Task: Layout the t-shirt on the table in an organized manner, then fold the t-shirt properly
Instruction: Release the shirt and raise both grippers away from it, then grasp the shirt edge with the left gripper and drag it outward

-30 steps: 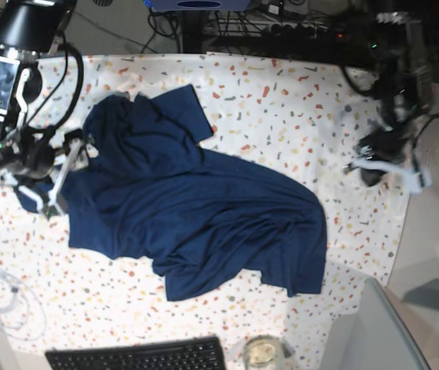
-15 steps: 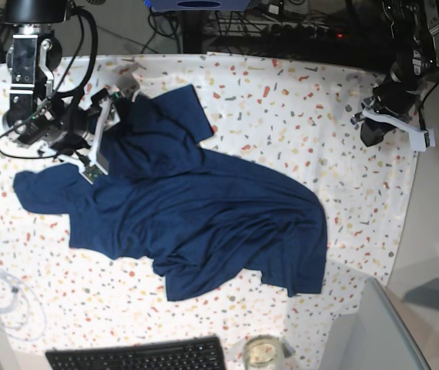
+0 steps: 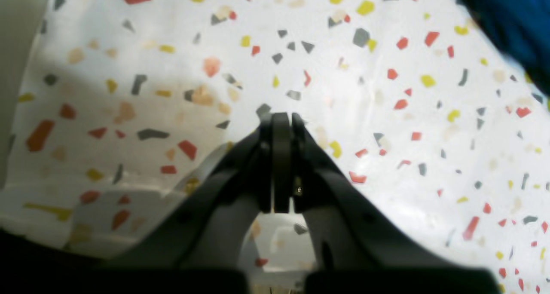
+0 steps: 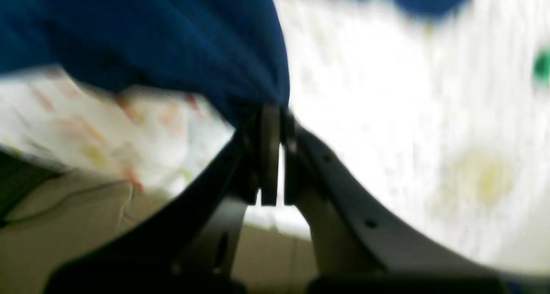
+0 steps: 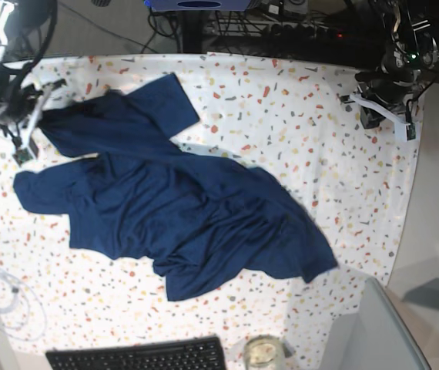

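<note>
a dark navy t-shirt (image 5: 181,216) sprawls crumpled across the middle of the frame in the base view, spread from the upper left toward the lower right over the speckled terrazzo-patterned table (image 5: 281,116). one sleeve reaches up toward the top centre, another lobe of cloth lies at the left edge, and the hem bunches into folds at the lower right. at the upper left of that view the right gripper (image 5: 33,127) sits at the shirt's far corner; its wrist camera, blurred, shows the jaws pressed together on a pinch of the blue fabric (image 4: 180,40), which rises in a taut cone from the fingertips (image 4: 270,113). at the upper right of the base view the left gripper (image 5: 381,108) hangs over bare table, well apart from the shirt; in its own wrist view the jaws are fully closed with nothing between them (image 3: 281,117), and only a sliver of blue shows in the upper right corner. along the bottom edge of the base view lie a black keyboard (image 5: 139,356), a glass jar (image 5: 263,352) just right of it, and a coiled white cable (image 5: 0,301) at the lower left.
</note>
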Robot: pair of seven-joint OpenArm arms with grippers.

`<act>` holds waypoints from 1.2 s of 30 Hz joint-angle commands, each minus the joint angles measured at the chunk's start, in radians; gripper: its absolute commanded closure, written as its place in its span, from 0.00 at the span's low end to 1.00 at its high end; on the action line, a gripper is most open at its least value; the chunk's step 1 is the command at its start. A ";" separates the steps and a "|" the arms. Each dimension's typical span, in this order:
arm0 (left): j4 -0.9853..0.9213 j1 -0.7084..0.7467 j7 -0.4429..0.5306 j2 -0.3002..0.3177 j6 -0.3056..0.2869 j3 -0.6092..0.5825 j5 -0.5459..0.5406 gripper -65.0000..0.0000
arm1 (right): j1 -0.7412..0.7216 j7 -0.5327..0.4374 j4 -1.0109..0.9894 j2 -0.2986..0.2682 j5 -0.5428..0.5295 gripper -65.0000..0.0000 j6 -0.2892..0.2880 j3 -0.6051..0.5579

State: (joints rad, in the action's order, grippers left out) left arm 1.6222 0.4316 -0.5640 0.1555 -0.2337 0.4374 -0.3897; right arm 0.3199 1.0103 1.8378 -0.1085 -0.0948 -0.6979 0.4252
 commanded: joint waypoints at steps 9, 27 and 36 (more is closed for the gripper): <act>0.013 -0.060 0.025 0.014 0.000 -0.197 -0.001 1.00 | 0.014 0.089 0.024 0.054 -0.013 1.00 0.000 -0.153; -0.004 -0.075 0.025 -0.076 0.000 -0.320 -0.008 0.70 | -0.037 0.101 0.130 0.022 -0.010 1.00 0.000 0.030; -0.010 -0.138 0.029 -0.139 -0.003 -0.315 -0.010 0.05 | -0.035 0.098 0.130 0.020 -0.009 1.00 0.000 0.031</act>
State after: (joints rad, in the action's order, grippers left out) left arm 1.5970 0.2993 -0.5594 0.0116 -0.2325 0.1211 -0.3901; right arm 0.2893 1.1194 1.9549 -0.0799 -0.1024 -0.6971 0.4519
